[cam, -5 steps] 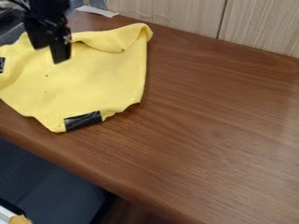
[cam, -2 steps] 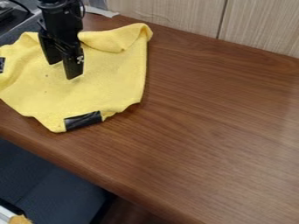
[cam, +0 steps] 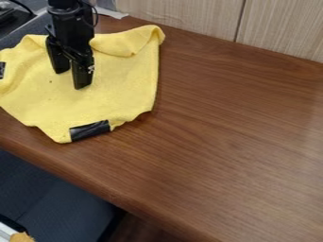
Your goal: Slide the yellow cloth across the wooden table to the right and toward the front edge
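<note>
The black gripper (cam: 71, 79) hangs over the upper left part of a yellow cloth (cam: 114, 94), its two fingers parted with nothing between them. I cannot tell whether the fingertips touch the fabric. The cloth lies spread on the brown wooden table (cam: 233, 127), its upper edge folded over near the back. A strip of black tape (cam: 89, 130) is on its front corner, and another black patch (cam: 2, 70) is at its left edge.
A wood-grain wall panel (cam: 183, 15) rises behind the table's back edge. A whitish strip (cam: 110, 12) lies at the back left, near dark equipment (cam: 11, 21). The table's front edge slants down to the right, above a dark blue seat (cam: 50, 198).
The gripper has moved down and to the right over the cloth, only slightly since the later of the earlier frames. The cloth lies as before.
</note>
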Controlling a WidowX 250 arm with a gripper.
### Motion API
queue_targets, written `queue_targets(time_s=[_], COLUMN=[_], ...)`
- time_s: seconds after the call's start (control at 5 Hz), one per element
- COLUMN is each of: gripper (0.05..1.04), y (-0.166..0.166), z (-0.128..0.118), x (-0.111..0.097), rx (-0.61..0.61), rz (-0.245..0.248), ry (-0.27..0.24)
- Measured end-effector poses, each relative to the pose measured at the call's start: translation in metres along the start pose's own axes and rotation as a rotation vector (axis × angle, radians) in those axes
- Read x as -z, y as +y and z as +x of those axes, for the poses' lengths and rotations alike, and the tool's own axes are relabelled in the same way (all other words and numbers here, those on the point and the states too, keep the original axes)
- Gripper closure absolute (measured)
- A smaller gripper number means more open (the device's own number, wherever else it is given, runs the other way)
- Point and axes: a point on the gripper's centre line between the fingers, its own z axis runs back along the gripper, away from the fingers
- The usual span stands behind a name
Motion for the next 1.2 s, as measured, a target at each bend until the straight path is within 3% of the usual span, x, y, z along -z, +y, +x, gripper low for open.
queue_targets(time_s=[0.4, 0.6, 0.8, 1.2], gripper=[0.083, 0.083, 0.083, 0.083], y=[-0.003, -0.02, -0.059, -0.121], z=[0.005, 0.009, 0.014, 0.024], x=[0.001, 0.002, -0.003, -0.01], rx=[-0.002, 0.045, 0.128, 0.301], rz=[-0.028, -0.063, -0.105, -0.135], ry=[-0.024, -0.03, -0.051, -0.064])
